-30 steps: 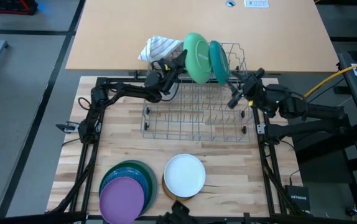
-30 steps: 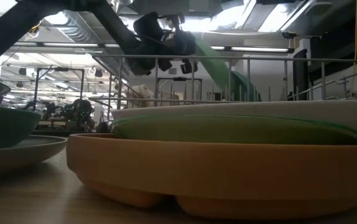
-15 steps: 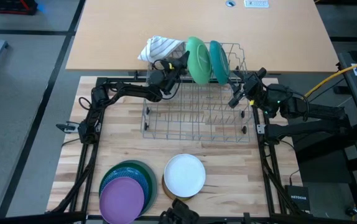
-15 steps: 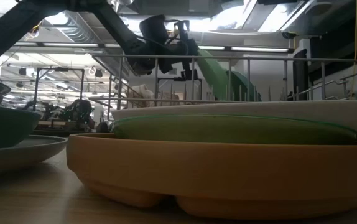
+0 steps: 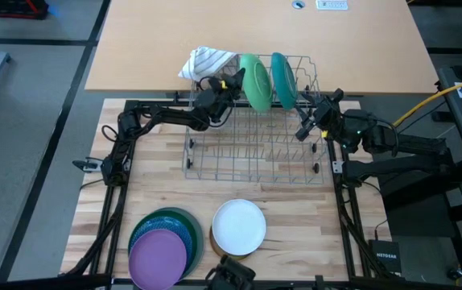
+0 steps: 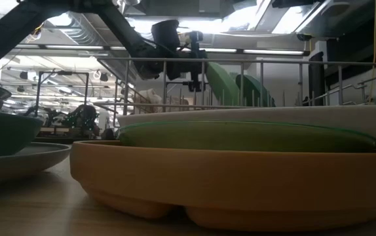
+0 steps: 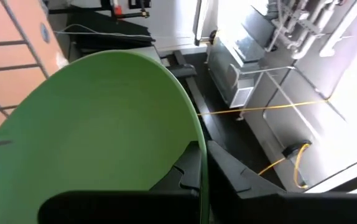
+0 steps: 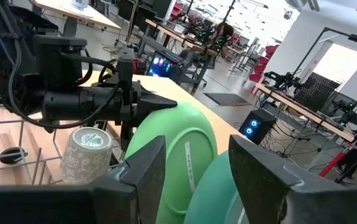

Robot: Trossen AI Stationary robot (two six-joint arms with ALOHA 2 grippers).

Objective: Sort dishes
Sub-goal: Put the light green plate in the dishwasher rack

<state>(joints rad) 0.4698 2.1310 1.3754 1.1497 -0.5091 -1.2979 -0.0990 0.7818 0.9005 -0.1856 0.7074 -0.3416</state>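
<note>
Pale butcher-block wood makes up your desk (image 5: 158, 185), with a smooth tan tabletop beyond its far edge and an open workshop of benches and ceiling lights behind. Near the front-left corner you have a stack of round plates (image 5: 165, 242), purple on top over blue, green and teal rims. Just right of it, at the front edge, sits a white plate (image 5: 239, 226) on a green one and a tan divided dish (image 6: 227, 177). Your left end effector (image 5: 229, 83) is clenched on the rim of the green plate (image 5: 255, 80), which stands on edge in the wire rack (image 5: 251, 145) at the far side, beside a striped cloth (image 5: 207, 60). A teal plate (image 5: 282, 79) stands just right of it. Your right end effector (image 5: 303, 129) hangs released at the rack's right end, holding nothing.
</note>
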